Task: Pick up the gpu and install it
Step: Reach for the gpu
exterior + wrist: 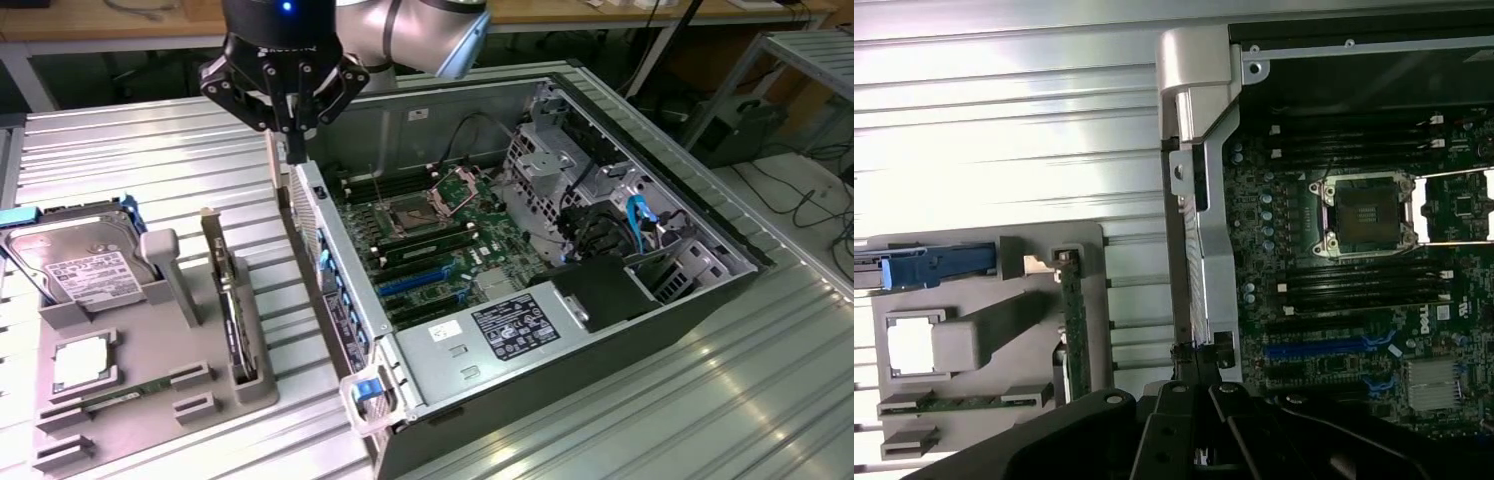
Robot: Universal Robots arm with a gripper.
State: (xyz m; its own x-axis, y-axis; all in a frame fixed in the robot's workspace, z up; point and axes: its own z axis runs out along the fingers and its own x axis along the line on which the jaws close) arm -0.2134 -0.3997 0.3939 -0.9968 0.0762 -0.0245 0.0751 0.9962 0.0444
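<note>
Exterior view, read from its left.

- Hard drive [78,268] leans in a grey holder tray [160,405]. The blue part beside it is cut off at the frame edge.
- Memory stick [127,393] lies low in the tray; its detail is hard to read.
- The gpu [238,310] stands on its long edge in the slot on the tray's right side, with the pale bracket at the far end. Its lower edge is hidden in the slot. Nothing touches it, and it is well apart from the pincer.
- Pincer [295,150] hangs above the wall of the open computer case [694,290] that faces the tray. Its fingertips are pressed together with nothing between them.
- Arm [414,30] is cut off at the frame top.
- In the wrist view the pincer's dark body covers part of the case wall. The gpu [1074,330] shows there edge-on, in the tray near that wall.
- Inside the case is the motherboard [441,250] with an open processor socket [407,215]. The power supply [501,330] sits at the near end.
- The drive-bay corner at the right is dim, and its wiring is hard to sort out.
- Tabletop [134,150] is ribbed bright metal with strong glare.
- Wooden benches [107,20] stand behind, and cables [814,200] lie on the floor at far right.
</note>
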